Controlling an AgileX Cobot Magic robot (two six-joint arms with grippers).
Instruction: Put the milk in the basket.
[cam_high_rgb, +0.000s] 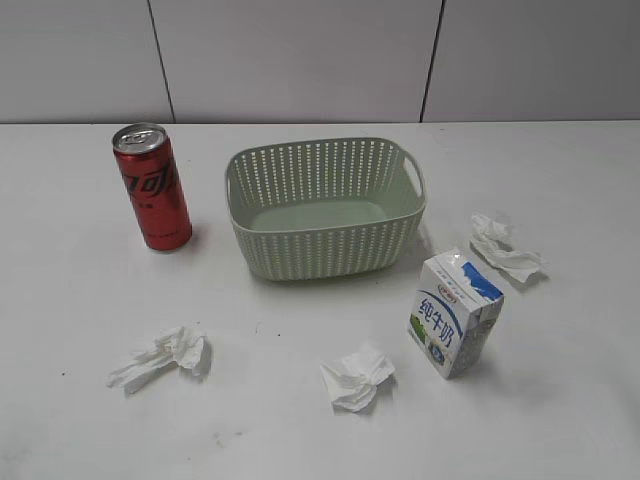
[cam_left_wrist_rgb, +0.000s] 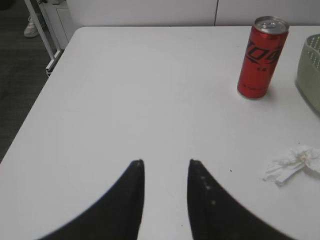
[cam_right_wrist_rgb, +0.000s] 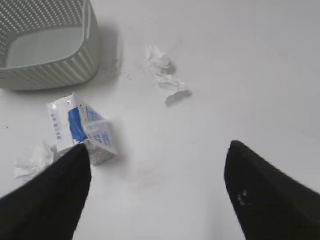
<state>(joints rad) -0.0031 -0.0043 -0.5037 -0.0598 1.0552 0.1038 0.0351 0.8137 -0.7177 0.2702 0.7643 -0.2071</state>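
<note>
The exterior camera is looking down at a slant across the counter (cam_high_rgb: 560, 420) toward the wall. Both wrist cameras are hovering closer, facing forward-down: the left is sharing the red can (cam_left_wrist_rgb: 262, 57), the right the basket (cam_right_wrist_rgb: 47, 75) and milk (cam_right_wrist_rgb: 82, 131).

A white table (cam_high_rgb: 80, 300) filled most of the scene under soft, even light. Behind it stood a pale grey panelled wall (cam_high_rgb: 300, 55) with dark vertical seams. Beyond the table's left edge lay dark floor (cam_left_wrist_rgb: 15, 75) and a white metal frame (cam_left_wrist_rgb: 45, 40).
</note>
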